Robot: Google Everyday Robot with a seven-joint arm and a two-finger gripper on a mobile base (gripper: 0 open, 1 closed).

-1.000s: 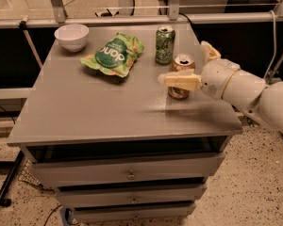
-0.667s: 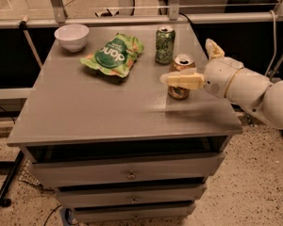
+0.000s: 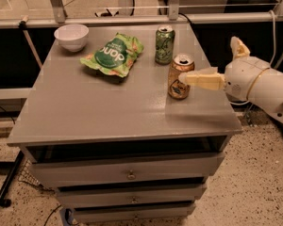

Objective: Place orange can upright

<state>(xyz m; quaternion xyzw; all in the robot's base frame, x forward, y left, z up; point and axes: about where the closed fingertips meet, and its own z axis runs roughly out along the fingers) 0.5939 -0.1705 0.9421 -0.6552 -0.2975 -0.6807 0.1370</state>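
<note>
The orange can (image 3: 178, 80) stands upright on the grey table (image 3: 99, 112), right of centre, with its silver top and pull tab facing up. My gripper (image 3: 209, 60) is to the right of the can and open. One pale finger (image 3: 203, 79) points left, and its tip overlaps the can's right side in this view. The other finger (image 3: 238, 47) points up, well clear of the can. Nothing is held between them.
A green can (image 3: 164, 44) stands upright just behind the orange can. A green chip bag (image 3: 114, 54) lies at the back middle, and a white bowl (image 3: 71, 36) sits at the back left. The table's right edge is close to the can. Drawers are below.
The gripper has drawn back to the right, so its lower finger now covers less of the orange can. The can has stayed upright in place.
</note>
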